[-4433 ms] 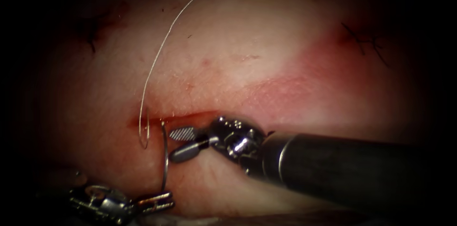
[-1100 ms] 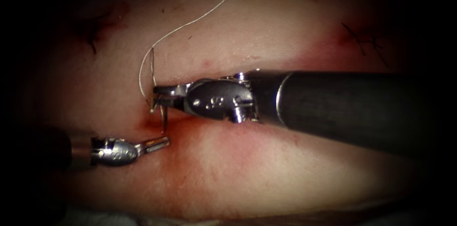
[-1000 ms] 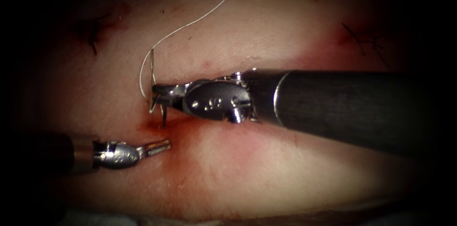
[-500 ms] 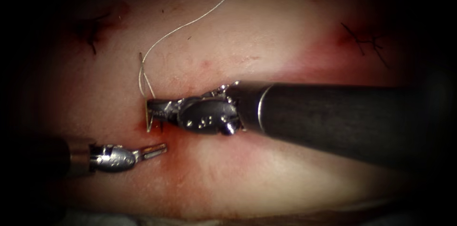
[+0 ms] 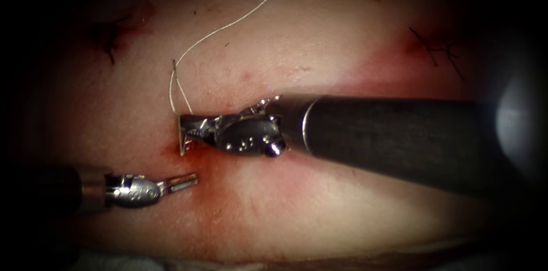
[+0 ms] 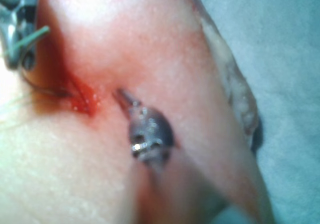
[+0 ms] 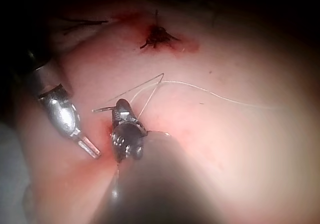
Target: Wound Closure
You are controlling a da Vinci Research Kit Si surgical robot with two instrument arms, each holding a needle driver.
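Observation:
My right tool lies along the cut, its jaws shut on the curved needle near the needle's middle. One end of the needle stands up above the jaws. The other end points down at the red left end of the cut; I cannot tell whether it touches the tissue. White thread runs from the needle up and to the right. My left tool hovers below and to the left of the cut, jaws slightly open and holding nothing. The right wrist view shows the right tool's jaws on the needle, with the left tool beside them.
Two dark finished stitches sit on the tissue, one far left and one far right. Red fluid stains the skin around the cut. Grey cloth lies past the tissue's edge.
The right tool, shut on the needle, slid left and down toward the left end of the cut. The needle's lower part still dips toward the cut. The left tool barely moved.

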